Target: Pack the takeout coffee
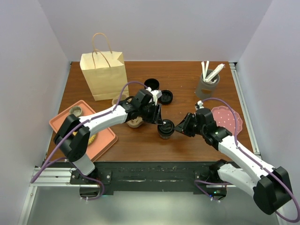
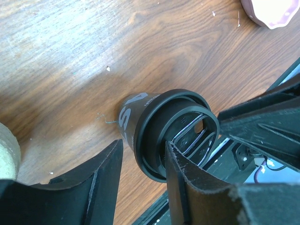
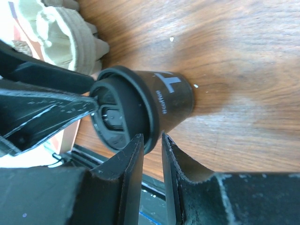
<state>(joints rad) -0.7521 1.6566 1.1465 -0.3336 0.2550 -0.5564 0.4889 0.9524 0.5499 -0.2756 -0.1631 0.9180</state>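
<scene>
Takeout coffee (image 3: 164, 101), rim inside right end effector (image 3: 152, 145); left end effector (image 2: 143, 150) alongside

- A robot lab test cell: plain white walls (image 1: 154, 28) box in a wooden tabletop (image 1: 187, 75) on three sides.
- A left arm (image 1: 101, 119) and a right arm (image 1: 239, 152) stand on a black base plate (image 1: 150, 171) along the bottom edge, trailing purple cables (image 1: 51, 157).
- Café goods are staged: a paper bag (image 1: 104, 75) upper left, a tray (image 1: 63, 119) at left, a takeout coffee (image 1: 165, 129) at centre.
</scene>
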